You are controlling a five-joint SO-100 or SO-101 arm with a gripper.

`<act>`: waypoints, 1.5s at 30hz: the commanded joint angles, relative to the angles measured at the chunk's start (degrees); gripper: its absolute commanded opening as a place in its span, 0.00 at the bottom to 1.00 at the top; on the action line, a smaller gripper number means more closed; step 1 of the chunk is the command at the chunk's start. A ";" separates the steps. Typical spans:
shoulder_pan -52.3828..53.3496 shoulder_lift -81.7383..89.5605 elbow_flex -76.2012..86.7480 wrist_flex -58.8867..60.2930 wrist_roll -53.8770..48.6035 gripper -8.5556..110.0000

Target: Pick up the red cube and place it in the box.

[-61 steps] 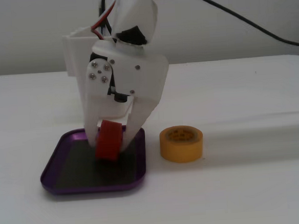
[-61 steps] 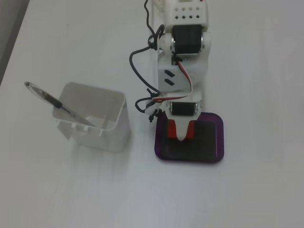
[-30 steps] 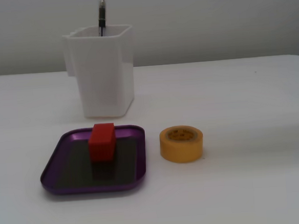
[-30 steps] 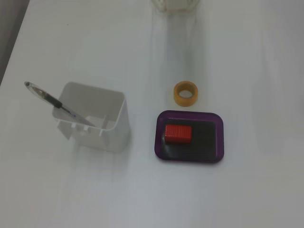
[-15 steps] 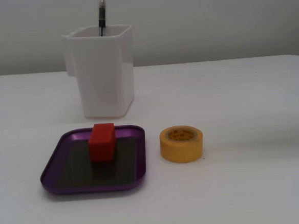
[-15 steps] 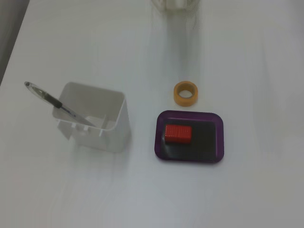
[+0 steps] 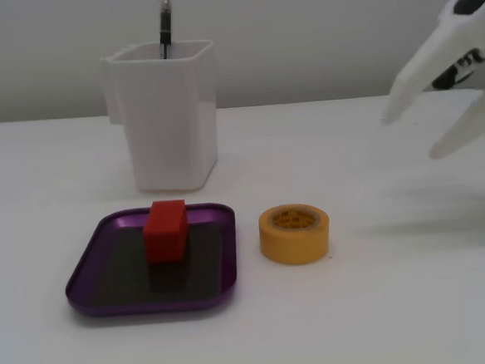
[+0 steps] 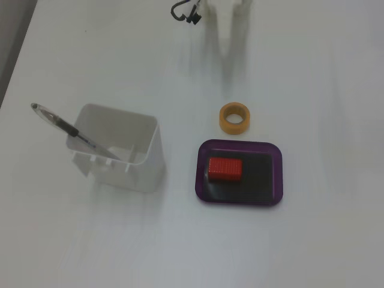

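The red cube (image 7: 166,229) lies inside the box (image 7: 91,272), a shallow purple tray, toward its back part; in the other fixed view the red cube (image 8: 225,169) sits in the left half of the box (image 8: 273,180). My gripper (image 7: 410,137) is white, open and empty, and hangs above the table at the far right, well away from the box. In the other fixed view only the gripper's tip (image 8: 230,5) shows at the top edge.
A tall white container (image 7: 167,120) holding a pen (image 7: 165,25) stands behind the box. A yellow tape roll (image 7: 293,233) lies to the right of the box. A small black clip (image 8: 185,12) is fixed to the gripper.
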 commanded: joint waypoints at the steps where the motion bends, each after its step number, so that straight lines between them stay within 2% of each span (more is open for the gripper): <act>1: 0.00 7.47 6.33 -0.09 0.26 0.20; 5: -0.09 13.62 13.36 0.79 0.26 0.20; 11: -0.09 12.83 15.29 1.23 0.35 0.20; 16: -0.18 12.74 15.21 1.67 0.35 0.06; 21: -0.18 12.74 15.38 0.97 0.35 0.11; 45: -0.18 12.74 15.38 0.97 0.35 0.11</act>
